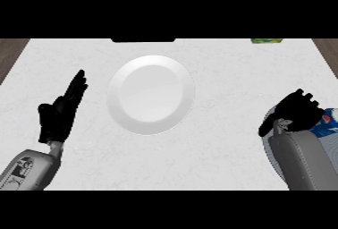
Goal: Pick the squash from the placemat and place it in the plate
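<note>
At the counter's (218,161) centre lay the white oval-looking plate (150,95). At four o'clock the right hand (295,112) curled over the placemat (328,120), squash hidden. Left hand (61,114) at eight o'clock, fingers straight.

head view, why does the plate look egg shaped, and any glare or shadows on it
Head view: the plate looks taller than wide, a stretch of the steep downward view; it is a round plate. No hard glare, only soft shading along its rim. The counter is evenly lit, and the left hand casts no clear shadow.
</note>
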